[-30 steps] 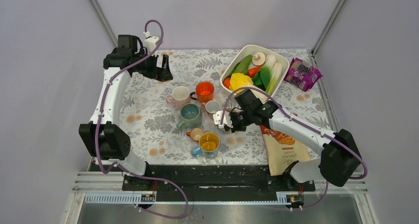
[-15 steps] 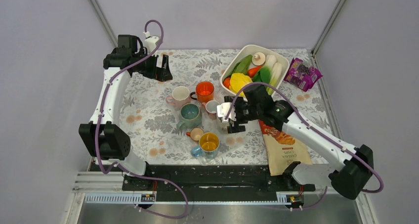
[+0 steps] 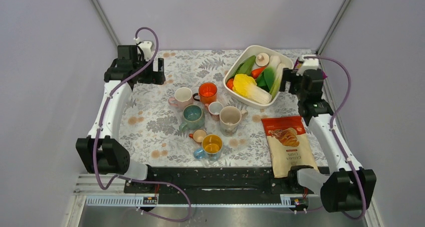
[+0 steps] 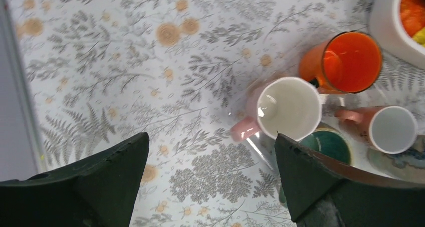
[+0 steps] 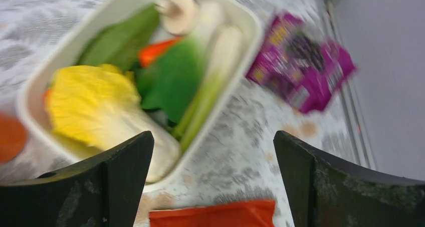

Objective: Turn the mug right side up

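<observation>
A beige mug (image 3: 230, 118) stands mouth up at mid-table, handle to the right, in a cluster of several upright mugs. Nothing touches it. My right gripper (image 3: 287, 81) hangs open and empty far to its right, by the bowl's right end; in the right wrist view the bowl's edge, tablecloth and the orange chips bag show between its fingers. My left gripper (image 3: 156, 76) is open at the far left; in its own view the gripper (image 4: 211, 137) hovers over bare cloth, left of a pink mug (image 4: 288, 109) and an orange mug (image 4: 348, 61).
A white bowl (image 3: 242, 54) of vegetables sits at the back right, a purple packet (image 3: 306, 75) beyond it. An orange chips bag (image 3: 288, 147) lies at the front right. Other mugs: teal (image 3: 193, 116), yellow-lined (image 3: 211, 146), small pink (image 3: 215, 108).
My right gripper opened off the beige mug, left it upright by the cluster, and swung back and right to the bowl. The left arm shifted slightly.
</observation>
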Action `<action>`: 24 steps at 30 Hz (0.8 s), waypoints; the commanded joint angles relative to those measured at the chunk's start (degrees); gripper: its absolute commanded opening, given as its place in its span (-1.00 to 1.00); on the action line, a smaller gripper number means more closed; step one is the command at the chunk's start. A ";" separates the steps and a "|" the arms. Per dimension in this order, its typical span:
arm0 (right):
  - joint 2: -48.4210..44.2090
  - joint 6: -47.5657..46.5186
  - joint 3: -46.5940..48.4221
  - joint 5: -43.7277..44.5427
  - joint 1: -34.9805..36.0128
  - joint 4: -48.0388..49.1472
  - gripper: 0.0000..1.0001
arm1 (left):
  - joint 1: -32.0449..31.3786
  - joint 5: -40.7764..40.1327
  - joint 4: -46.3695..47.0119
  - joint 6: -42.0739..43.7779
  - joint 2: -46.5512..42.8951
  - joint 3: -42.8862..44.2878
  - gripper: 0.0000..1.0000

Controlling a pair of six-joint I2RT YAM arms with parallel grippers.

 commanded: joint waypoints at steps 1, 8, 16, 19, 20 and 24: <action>-2.56 15.87 -8.80 11.41 -10.49 2.91 0.99 | 0.36 -12.39 10.53 -4.63 -7.88 -8.59 0.98; -10.04 14.21 -24.26 20.96 -11.44 15.91 0.98 | 2.99 -17.44 15.36 -1.52 -15.05 -21.40 0.98; -20.14 14.72 -37.88 17.36 -11.44 25.46 0.99 | 12.96 -2.50 30.26 -13.92 -19.62 -37.54 0.98; -21.27 15.46 -40.08 18.02 -11.44 26.99 0.99 | 13.10 -1.80 32.89 -16.28 -20.19 -41.52 0.98; -20.97 15.65 -40.14 18.55 -11.44 26.98 0.99 | 13.18 -2.31 32.46 -17.10 -20.23 -41.78 0.98; -18.76 15.98 -39.49 20.35 -11.44 26.71 0.99 | 13.18 -10.75 32.18 -17.84 -20.02 -43.60 0.98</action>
